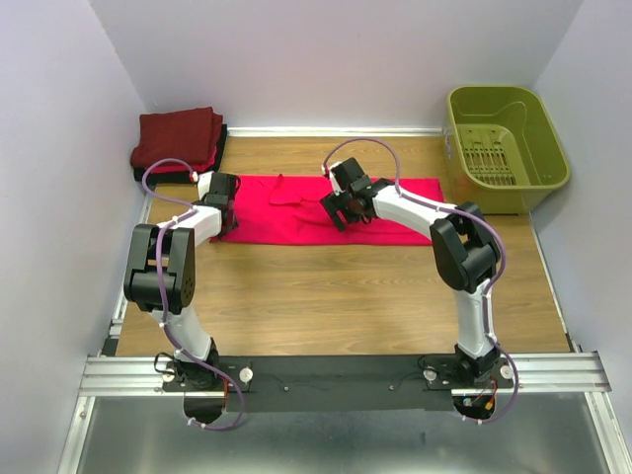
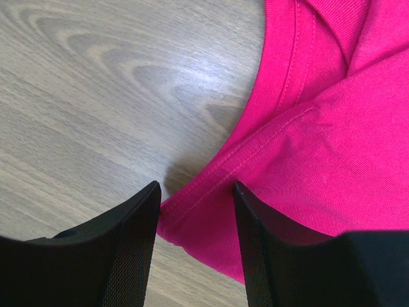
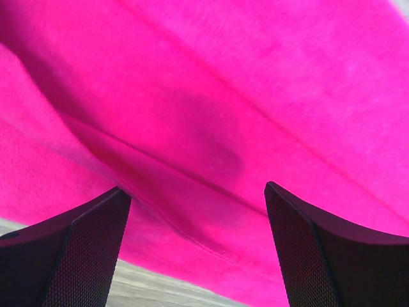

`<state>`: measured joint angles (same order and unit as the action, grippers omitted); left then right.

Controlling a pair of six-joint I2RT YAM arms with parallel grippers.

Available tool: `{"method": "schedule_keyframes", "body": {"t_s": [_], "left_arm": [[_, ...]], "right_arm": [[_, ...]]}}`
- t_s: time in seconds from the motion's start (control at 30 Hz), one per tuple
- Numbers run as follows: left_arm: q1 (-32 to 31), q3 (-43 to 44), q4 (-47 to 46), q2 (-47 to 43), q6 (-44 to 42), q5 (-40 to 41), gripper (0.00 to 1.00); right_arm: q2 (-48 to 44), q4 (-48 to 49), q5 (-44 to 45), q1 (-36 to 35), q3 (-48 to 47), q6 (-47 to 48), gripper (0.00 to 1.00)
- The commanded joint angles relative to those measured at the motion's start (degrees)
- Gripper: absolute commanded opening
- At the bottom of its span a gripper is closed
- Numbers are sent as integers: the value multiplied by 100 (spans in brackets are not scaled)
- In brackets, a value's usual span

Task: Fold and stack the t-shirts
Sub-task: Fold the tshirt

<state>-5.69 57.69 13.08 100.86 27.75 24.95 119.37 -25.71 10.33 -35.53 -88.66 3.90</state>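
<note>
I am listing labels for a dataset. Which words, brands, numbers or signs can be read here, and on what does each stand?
No text can be read. The bright pink-red cloth t-shirt, the stack of folded dark cloth shirts and the olive-green plastic basket show no print, tag or number.

1 pink tee (image 1: 286, 225), 1 folded stack (image 1: 178, 138), 1 basket (image 1: 558, 170), 2 arms (image 1: 163, 265) (image 1: 464, 252).

Nothing readable for you in any view: no text, label, brand, number or sign. The pink t-shirt (image 2: 319, 160) just ahead of the left tool (image 2: 195, 187) shows only plain cloth and seam stitching. It's the same plain cloth ahead of the right tool (image 3: 195, 188).
</note>
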Motion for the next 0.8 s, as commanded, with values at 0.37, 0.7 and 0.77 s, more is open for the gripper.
{"method": "schedule_keyframes", "body": {"t_s": [0.37,0.7,0.77], "left_arm": [[51,-188,195,66,3,247,57],[77,-223,265,-14,29,282,57],[77,-232,309,-66,38,300,58]], "right_arm": [[578,339,1427,107,-511,567,91],[658,743,2315,661,-1100,867,92],[527,743,2308,731,-944,727,91]]}}
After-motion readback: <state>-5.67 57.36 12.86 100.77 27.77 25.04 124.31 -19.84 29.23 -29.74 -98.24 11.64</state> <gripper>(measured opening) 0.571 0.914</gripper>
